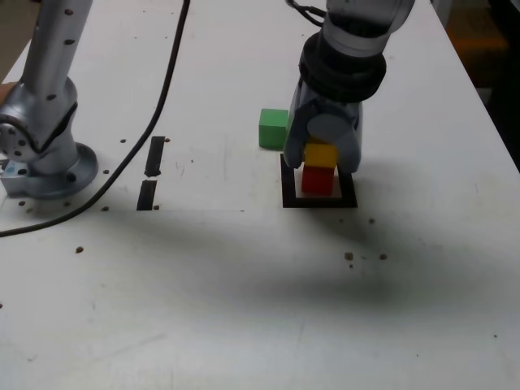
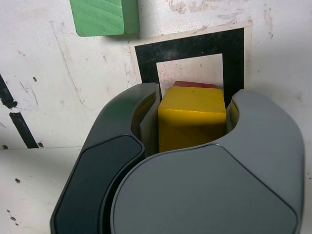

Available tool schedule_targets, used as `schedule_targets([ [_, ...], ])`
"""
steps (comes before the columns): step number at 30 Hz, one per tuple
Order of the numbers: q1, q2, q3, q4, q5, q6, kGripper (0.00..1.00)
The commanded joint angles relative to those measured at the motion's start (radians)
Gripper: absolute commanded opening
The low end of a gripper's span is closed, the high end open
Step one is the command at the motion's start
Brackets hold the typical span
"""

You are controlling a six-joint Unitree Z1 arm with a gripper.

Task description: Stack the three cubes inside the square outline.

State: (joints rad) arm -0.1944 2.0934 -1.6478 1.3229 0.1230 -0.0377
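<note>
I see three small solid cubes, one per colour. The grey gripper (image 1: 322, 154) is clamped on the yellow cube (image 1: 321, 153), which sits atop the red cube (image 1: 318, 180) inside the black tape square outline (image 1: 318, 201); only a sliver of red shows in the wrist view. The green cube (image 1: 273, 128) rests on the white table (image 1: 244, 284) just outside the outline's far corner, untouched. Two short black tape strips (image 1: 151, 175) lie nearly end to end towards the exterior view's left, with a small gap between.
</note>
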Motion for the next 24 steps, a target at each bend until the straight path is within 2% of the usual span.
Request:
schedule_targets([
  [1, 0.002, 0.0, -0.005, 0.004, -0.003, 0.004, 0.6],
  [5, 0.004, -0.009, -0.006, 0.012, -0.012, 0.014, 0.84],
  [8, 0.005, -0.032, -0.003, 0.017, -0.021, 0.022, 0.95],
  [17, 0.008, -0.194, 0.051, 0.038, -0.02, 0.025, 0.98],
  [20, 0.024, -0.297, 0.106, 0.049, -0.005, 0.013, 0.98],
  [24, 0.101, -0.429, 0.212, 0.07, 0.027, 0.007, 0.99],
])
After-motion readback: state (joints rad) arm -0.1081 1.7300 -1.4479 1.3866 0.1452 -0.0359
